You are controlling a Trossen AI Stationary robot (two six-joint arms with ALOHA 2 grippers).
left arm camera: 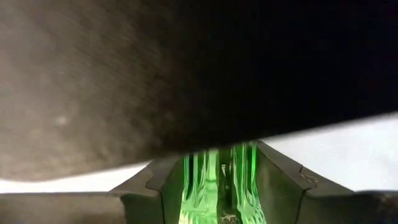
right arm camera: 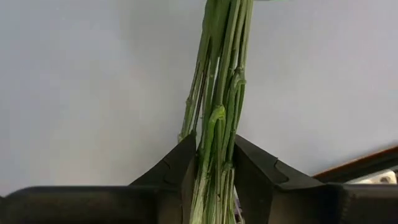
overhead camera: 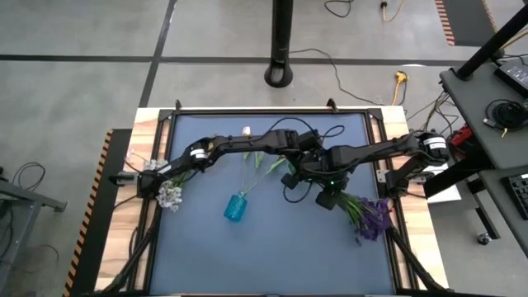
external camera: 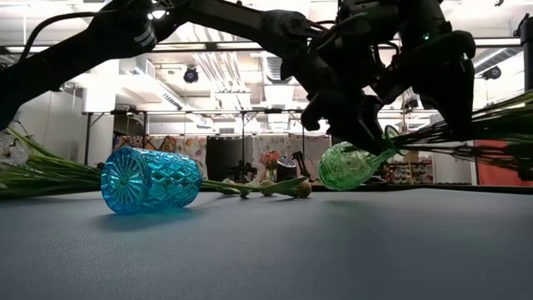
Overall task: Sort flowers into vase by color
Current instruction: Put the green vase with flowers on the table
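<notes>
A green glass vase (external camera: 346, 167) is tilted under the two arms near the table's middle, with my left gripper (overhead camera: 293, 183) shut on it; the arms hide it in the high view. My right gripper (overhead camera: 327, 198) points down beside it, shut on the green stems of the dark purple flowers (overhead camera: 373, 219), whose blooms lie toward the right edge. A blue vase (overhead camera: 235, 206) lies on its side. Pink tulip stems (external camera: 266, 187) lie flat behind it. White-lavender flowers (overhead camera: 170, 196) lie at the left edge. My left gripper pinches the green vase's ribbed glass wall (left arm camera: 217, 180) between its two fingers, slanting down from above. The vase is tilted, round end low and narrow end up toward the right. Whether its low end touches the table, I cannot tell. My right gripper pinches a bundle of several green stems (right arm camera: 214, 149) between its two fingers, from above, pointing down. The fingers lie across the stems. The stems run out toward the table's right edge (external camera: 491, 125), raised above the table near the gripper.
The blue mat (overhead camera: 272, 256) is bare along the near side. A wooden rim (overhead camera: 412, 239) frames the table. A black pole base (overhead camera: 280, 74) stands on the floor beyond the far edge, and a cart (overhead camera: 495, 124) stands to the right.
</notes>
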